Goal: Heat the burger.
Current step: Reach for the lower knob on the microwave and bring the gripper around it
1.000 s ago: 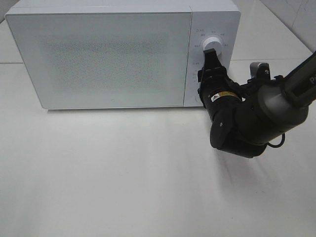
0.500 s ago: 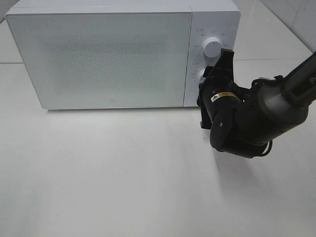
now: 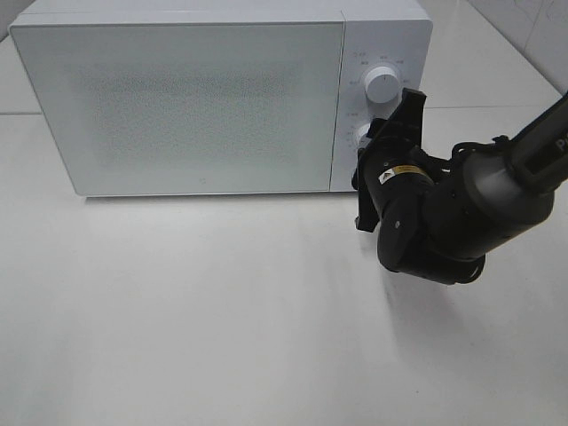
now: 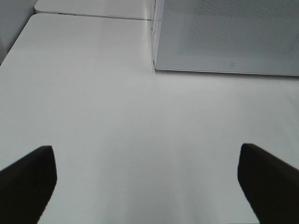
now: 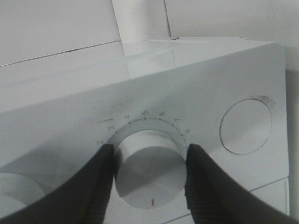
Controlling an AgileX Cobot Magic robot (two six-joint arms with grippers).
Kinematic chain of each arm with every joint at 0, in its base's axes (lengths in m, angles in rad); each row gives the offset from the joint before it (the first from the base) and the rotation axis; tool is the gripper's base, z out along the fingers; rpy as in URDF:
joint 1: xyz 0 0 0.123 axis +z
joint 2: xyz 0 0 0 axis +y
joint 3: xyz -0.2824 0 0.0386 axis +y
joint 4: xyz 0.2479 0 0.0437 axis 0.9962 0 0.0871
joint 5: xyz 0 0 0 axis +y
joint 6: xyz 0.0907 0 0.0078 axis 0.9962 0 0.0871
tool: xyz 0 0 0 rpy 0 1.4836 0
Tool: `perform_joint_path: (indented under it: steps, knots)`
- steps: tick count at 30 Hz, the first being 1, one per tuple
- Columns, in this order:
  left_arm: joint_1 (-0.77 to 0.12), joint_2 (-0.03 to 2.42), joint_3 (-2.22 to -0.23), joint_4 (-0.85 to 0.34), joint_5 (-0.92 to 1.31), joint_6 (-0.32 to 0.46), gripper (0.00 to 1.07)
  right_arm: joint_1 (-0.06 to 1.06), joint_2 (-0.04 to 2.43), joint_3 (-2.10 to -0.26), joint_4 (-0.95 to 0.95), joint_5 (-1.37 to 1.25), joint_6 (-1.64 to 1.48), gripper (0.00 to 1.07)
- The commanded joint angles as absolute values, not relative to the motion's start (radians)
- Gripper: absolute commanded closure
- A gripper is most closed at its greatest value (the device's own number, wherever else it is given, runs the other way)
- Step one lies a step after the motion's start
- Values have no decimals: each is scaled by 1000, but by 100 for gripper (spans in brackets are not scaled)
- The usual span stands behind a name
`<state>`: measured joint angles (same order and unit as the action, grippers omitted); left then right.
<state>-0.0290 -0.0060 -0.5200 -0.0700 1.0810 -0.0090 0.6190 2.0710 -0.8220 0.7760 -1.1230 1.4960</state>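
Right end effector [image 5: 149,156] is closed on the lower knob [image 5: 148,175] of the microwave [image 3: 177,98]. The two dark fingers [image 5: 100,182] sit on opposite sides of the knob and touch its rim. The knob is white and round, with a small red mark on its face and a ring of printed numbers around it. Just beside it on the control panel is a flat round button [image 5: 245,126], not touched. The upper knob [image 3: 382,84] sits on the far side of the end effector, free. The right arm [image 3: 461,213], black and bulky, reaches in from the right edge of the scene and hangs over the bench [image 3: 222,311] just in front of the panel.

Left end effector [image 4: 145,151] is open wide, its two dark fingertips far apart with nothing between them. It hovers over bare bench, near the microwave's left front corner and well apart from it. In the high view this arm does not show.

The microwave stands at the far side of the bench. Its door [image 3: 186,106] is shut flat, and the speckled frosted glass shows nothing inside.

The burger is not in sight in any view; cannot tell if it is behind the shut door.
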Motion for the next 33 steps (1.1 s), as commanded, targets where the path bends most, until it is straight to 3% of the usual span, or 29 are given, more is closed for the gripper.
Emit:
perform_joint_path:
  steps: [1,10,15,24,28,33]
  knots:
    - [-35,-23,-519,-69,1070,-9,9,616,2049,-873,564,-1301,1511,102]
    - [-35,-23,-519,-69,1070,-9,9,616,2049,-873,607,-1341,1455,90]
    - [-35,-23,-519,-69,1070,-9,9,616,2049,-873,718,-1401,1370,74]
    - [-35,-23,-519,-69,1070,-9,9,616,2049,-873,784,-1400,1350,61]
    - [-35,-23,-519,-69,1070,-9,9,616,2047,-840,817,-1402,1348,47]
    - [-35,-23,-519,-69,1070,-9,9,619,2040,-785,811,-1404,1342,42]
